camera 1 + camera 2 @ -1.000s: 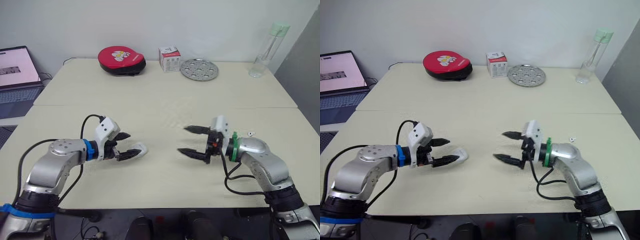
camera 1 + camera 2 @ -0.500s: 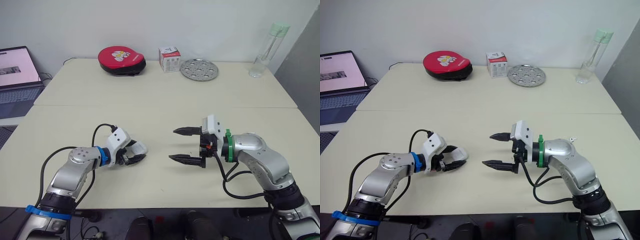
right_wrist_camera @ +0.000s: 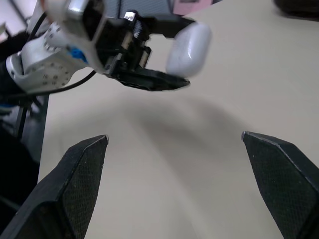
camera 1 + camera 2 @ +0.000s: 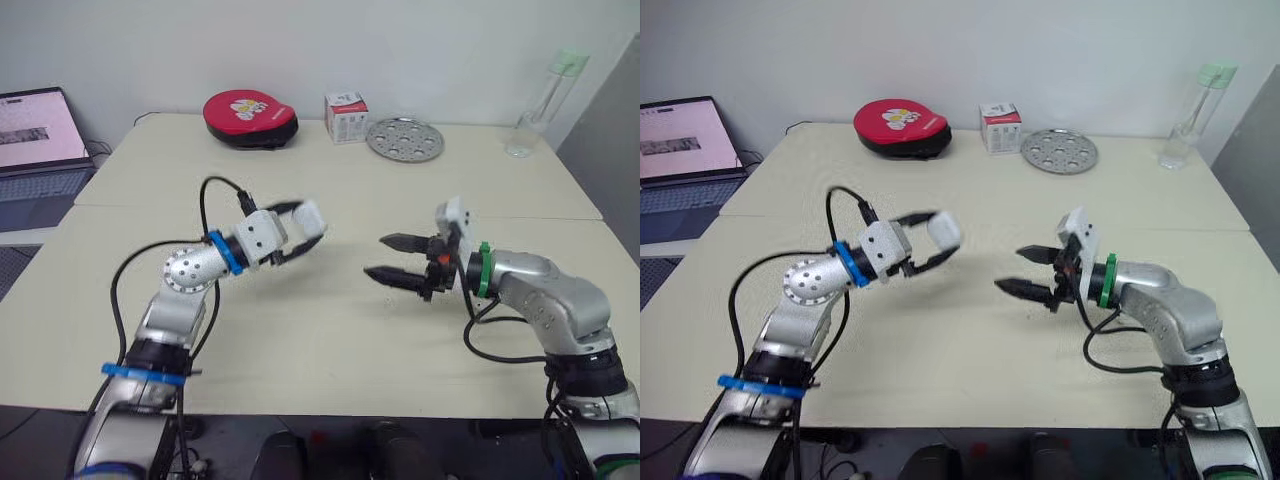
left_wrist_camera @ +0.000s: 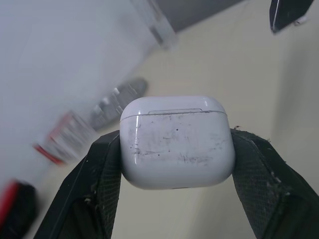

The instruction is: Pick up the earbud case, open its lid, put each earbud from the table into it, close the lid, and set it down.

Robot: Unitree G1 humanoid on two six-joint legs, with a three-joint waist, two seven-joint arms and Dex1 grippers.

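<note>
The white earbud case [image 4: 307, 217] hangs in the air above the middle of the table [image 4: 330, 340], with my left gripper [image 4: 303, 227] shut on its two sides. The left wrist view shows the case [image 5: 177, 142] squeezed between both black fingers [image 5: 102, 169], its lid seam closed. My right gripper [image 4: 376, 256] hovers open a short way to the right of the case, its fingertips pointing toward it and nothing between them. In the right wrist view the case [image 3: 188, 47] sits ahead of the spread fingers [image 3: 82, 169].
Along the table's far edge stand a red round pouch [image 4: 250, 107], a small box [image 4: 344, 117], a perforated metal disc [image 4: 404, 139] and a clear bottle [image 4: 530, 110]. An open laptop [image 4: 40, 140] sits off the table's left side.
My left gripper has shut on the case and lifted it off the table, up and to the right. The right gripper has drawn back slightly to the right, still open.
</note>
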